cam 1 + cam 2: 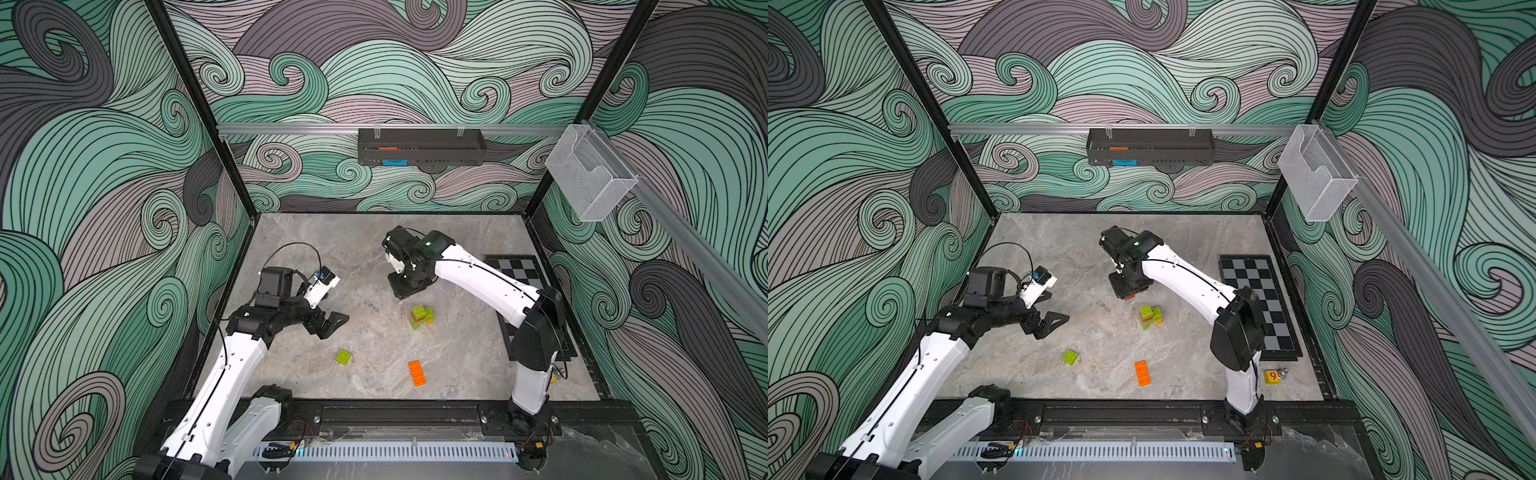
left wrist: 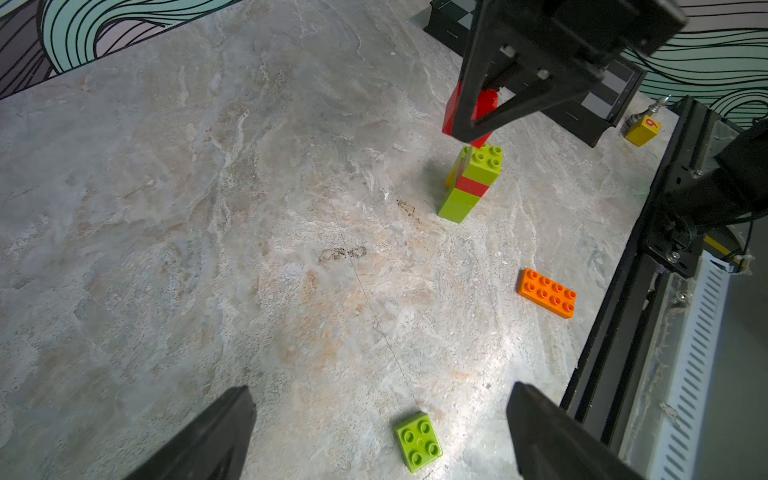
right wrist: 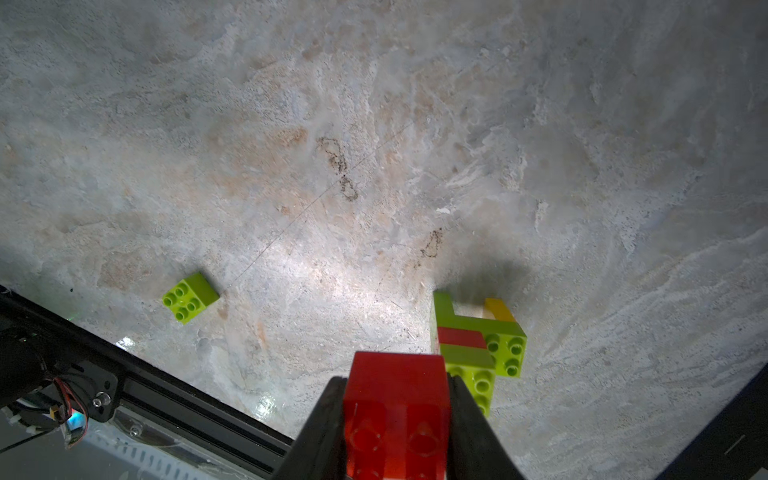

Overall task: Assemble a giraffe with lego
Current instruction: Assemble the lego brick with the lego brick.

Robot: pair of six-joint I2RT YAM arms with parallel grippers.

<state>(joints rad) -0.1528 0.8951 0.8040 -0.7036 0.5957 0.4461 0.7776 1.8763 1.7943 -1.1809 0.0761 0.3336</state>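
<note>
Right gripper (image 1: 405,296) is clamped on one red brick (image 3: 397,399), jaws tight on its two sides, hanging in the air. The giraffe (image 1: 420,318) stands close to the table's middle, a shade toward 4 o'clock in both top views. That's the relation that matters: from the carried brick, the figure lies near at about 5 o'clock and lower down, not yet underneath it.

The figure's body runs roughly 9 to 3, with the neck stack at the 9 o'clock end, studs up and bare on top. By my read, the red one is meant for there.

The right arm is clearly the nearer one. The left gripper (image 2: 382,392) is spread wide and empty, well apart at 9 o'clock of the figure.

Now the count:
- **In the figure:** five bricks that I can make out: lime leg, yellow leg, long lime body, red band, lime on top.
- **Loose:** one lime square brick (image 1: 343,356) toward 7 o'clock, and one orange long brick (image 1: 417,372) at 6, its length running about 12 to 6.
- **In the grip:** the one red brick.
</note>
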